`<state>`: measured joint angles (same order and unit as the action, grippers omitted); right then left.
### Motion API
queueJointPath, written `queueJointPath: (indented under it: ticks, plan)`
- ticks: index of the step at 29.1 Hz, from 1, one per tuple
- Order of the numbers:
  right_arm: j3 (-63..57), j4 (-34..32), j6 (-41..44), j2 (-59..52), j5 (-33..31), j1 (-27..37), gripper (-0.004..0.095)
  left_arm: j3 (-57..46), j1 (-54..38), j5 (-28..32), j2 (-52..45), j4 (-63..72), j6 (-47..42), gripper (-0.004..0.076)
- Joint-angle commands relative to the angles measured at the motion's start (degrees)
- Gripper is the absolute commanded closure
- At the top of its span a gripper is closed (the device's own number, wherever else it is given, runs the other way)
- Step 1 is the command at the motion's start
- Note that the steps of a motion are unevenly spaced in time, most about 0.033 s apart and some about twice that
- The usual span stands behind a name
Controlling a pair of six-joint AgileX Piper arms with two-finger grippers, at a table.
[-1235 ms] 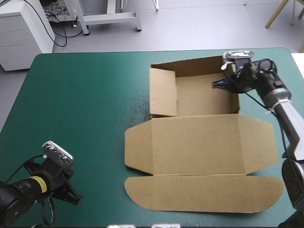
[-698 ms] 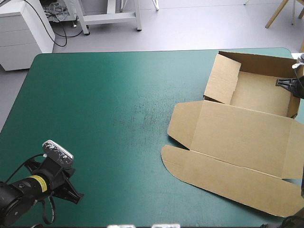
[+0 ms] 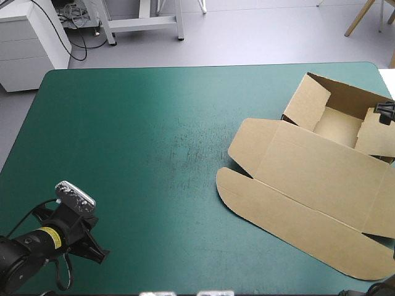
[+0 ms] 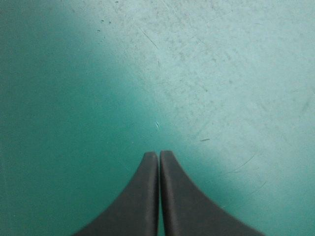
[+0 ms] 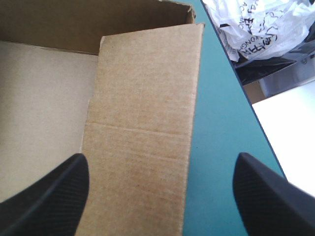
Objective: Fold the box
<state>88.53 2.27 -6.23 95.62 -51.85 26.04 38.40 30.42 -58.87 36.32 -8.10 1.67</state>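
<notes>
Right wrist view: right gripper is standing wide open, black fingers apart at either side, gripping nothing. A side flap of the brown box is lying between and ahead of the fingers, with a crease running across it. One finger is sitting over the tray floor, the other over the teal-green cover just outside the box.

High view – right gripper is barely showing at the table's right edge, by the tray's right wall. The box is sitting at the right side of the table, turned at a slant: tray part at the far right with walls up, lid lying flat and open toward the near side.

Left gripper is resting closed, fingers meeting in one point over bare scuffed cover – at the near left corner in the high view, well apart from the box.
</notes>
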Motion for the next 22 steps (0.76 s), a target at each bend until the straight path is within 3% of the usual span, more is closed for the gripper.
queueJointPath:
  ticks: [1, 6, 8, 18, 22]
  plan:
    - [1.91, 3.64, -4.36, -6.82, 2.11, 0.47, 0.0417, 1.30, 0.06, 2.72, 0.00, -0.38, -0.45, 0.0734]
    - [1.91, 10.85, -7.83, -12.03, 1.60, 0.22, 0.0825, 1.30, 0.06, 2.72, 0.00, -0.38, -0.45, 0.0734]
    - [1.91, 13.45, -10.63, -13.69, 0.51, -0.88, 0.0928, 1.30, 0.06, 2.72, 0.00, -0.38, -0.45, 0.0734]
    - [-1.72, 10.00, -11.63, -23.06, -6.96, -19.27, 0.0920, 1.05, 0.06, 6.92, -0.12, -0.38, -0.45, 0.0734]
    - [-8.21, 10.01, -11.63, -29.21, -6.40, -25.41, 0.0920, -0.38, 0.06, 8.31, -2.10, 0.21, -0.54, 0.0734]
